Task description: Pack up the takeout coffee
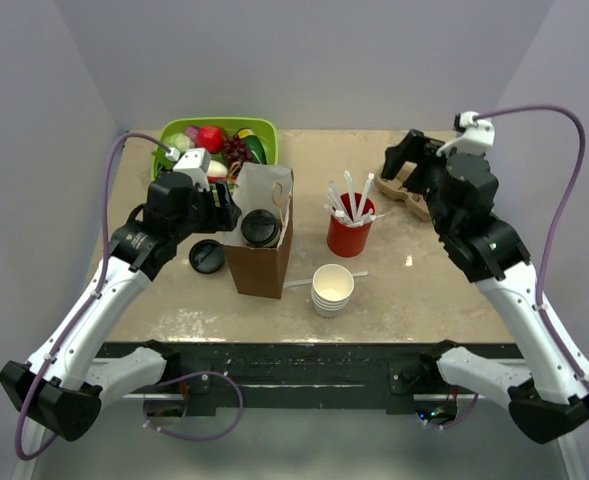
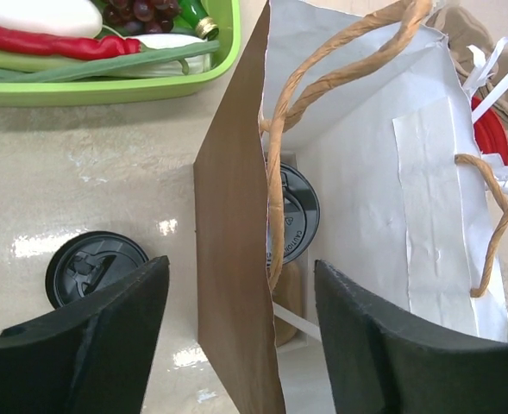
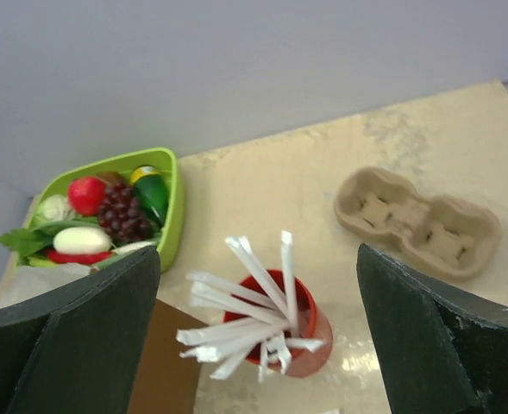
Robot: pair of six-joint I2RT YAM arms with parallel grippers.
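Black and spread wide, the left fingers [image 2: 90, 332] hold nothing: one sits over the bare desk [image 2: 81, 181] and the other over the mouth of the paper bag [image 2: 236, 285], so the bag's brown side wall stands up between them without clearly touching either. I read that straddle as a release pose above the opening, with room to lift clear without snagging the twisted paper handles [image 2: 276, 172]. Down inside the bag, close to that side wall, the takeout coffee [image 2: 295, 214] stands upright with its black sip lid facing up; it looks packed, so I judge the task near its end. Just outside the bag a loose black lid [image 2: 94, 266] lies flat on the desk, apart from the wall. Farther out are a green tray [image 3: 172, 216] of play food, a red cup [image 1: 348, 236] of white straws and a stack of white paper cups [image 1: 333, 288]. The right fingers [image 3: 64, 345] are likewise wide apart and empty, raised at the far right near a moulded cup carrier [image 3: 417, 220]
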